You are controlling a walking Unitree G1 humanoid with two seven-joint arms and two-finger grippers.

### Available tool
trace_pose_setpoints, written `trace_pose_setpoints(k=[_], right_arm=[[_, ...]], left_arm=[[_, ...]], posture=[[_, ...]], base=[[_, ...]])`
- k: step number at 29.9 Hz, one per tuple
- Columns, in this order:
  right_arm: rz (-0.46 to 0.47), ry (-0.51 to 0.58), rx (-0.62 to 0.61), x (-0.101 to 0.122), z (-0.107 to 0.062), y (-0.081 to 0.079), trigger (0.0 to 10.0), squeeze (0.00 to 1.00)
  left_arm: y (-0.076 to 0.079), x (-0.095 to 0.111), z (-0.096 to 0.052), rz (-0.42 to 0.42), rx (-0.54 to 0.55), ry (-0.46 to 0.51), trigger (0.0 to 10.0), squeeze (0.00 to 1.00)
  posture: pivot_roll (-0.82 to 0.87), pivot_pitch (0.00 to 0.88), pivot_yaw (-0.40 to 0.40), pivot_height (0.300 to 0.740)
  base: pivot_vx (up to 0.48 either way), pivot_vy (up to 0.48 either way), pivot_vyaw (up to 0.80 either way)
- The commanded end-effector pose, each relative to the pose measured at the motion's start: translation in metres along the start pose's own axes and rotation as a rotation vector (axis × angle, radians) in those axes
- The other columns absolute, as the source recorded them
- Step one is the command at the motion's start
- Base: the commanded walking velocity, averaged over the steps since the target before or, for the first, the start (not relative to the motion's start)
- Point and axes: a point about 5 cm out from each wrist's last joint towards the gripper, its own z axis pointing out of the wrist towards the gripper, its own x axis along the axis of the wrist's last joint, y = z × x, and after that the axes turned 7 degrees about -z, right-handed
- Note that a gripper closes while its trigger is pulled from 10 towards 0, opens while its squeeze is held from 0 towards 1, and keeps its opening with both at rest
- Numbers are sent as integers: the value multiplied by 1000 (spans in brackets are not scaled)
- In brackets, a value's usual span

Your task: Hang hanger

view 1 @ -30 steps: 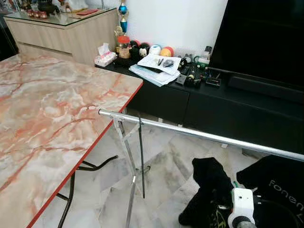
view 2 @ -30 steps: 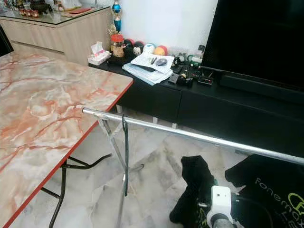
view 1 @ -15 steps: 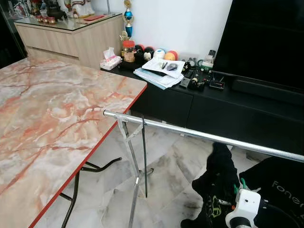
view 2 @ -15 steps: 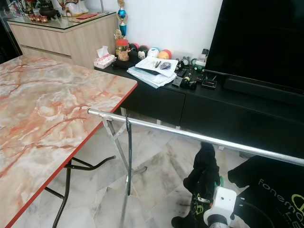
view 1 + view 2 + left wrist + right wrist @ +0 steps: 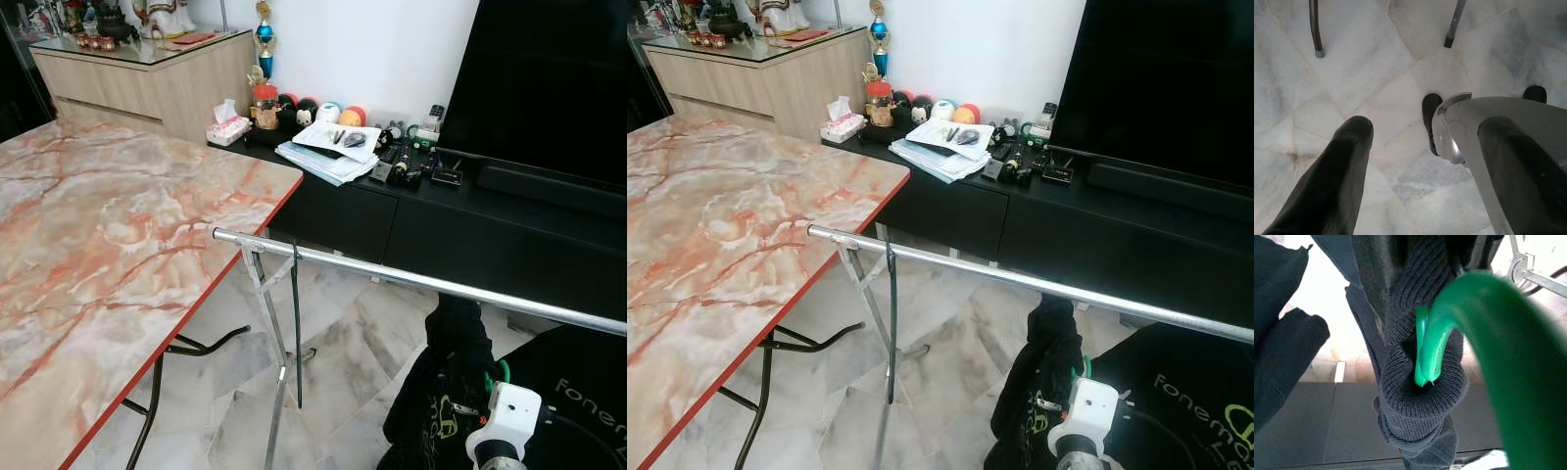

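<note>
The right gripper's jaws are closed on the green hanger; the hanger, carrying a black garment, sits below the rail. The left gripper's jaws are apart over the floor. The hook could miss the rail if lifted short.

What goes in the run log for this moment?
right gripper: lifting green hanger with black garment | rail: above, unhooked | left gripper: idle

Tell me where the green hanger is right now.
The green hanger is low on the robot's right in the eye views, inside the black garment, just below the metal rail.
</note>
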Motion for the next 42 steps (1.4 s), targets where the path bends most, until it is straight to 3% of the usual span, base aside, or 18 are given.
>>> trace_pose_setpoints(k=[1,17,22,28,42], right_arm=[[18,22,-19,6,2,3,10000,0],[24,38,-16,12,7,0,10000,0],[29,32,-16,12,7,-1,10000,0],[30,26,0,11,7,-3,10000,0],[32,29,10,11,7,-7,10000,0]], left_arm=[[3,0,1,-3,-3,-8,10000,0],[17,34,10,-9,-30,62,10000,0],[22,37,12,-9,-35,66,10000,0],[32,41,13,-7,-44,69,10000,0],[27,39,12,-11,-43,66,10000,0]], posture=[[27,31,-13,740],[35,51,-21,740],[36,54,-20,740],[38,59,-20,740],[42,62,-21,740]], base=[[0,0,-788],[-15,0,-166],[-250,0,0],[-264,0,-768],[-264,0,0]])
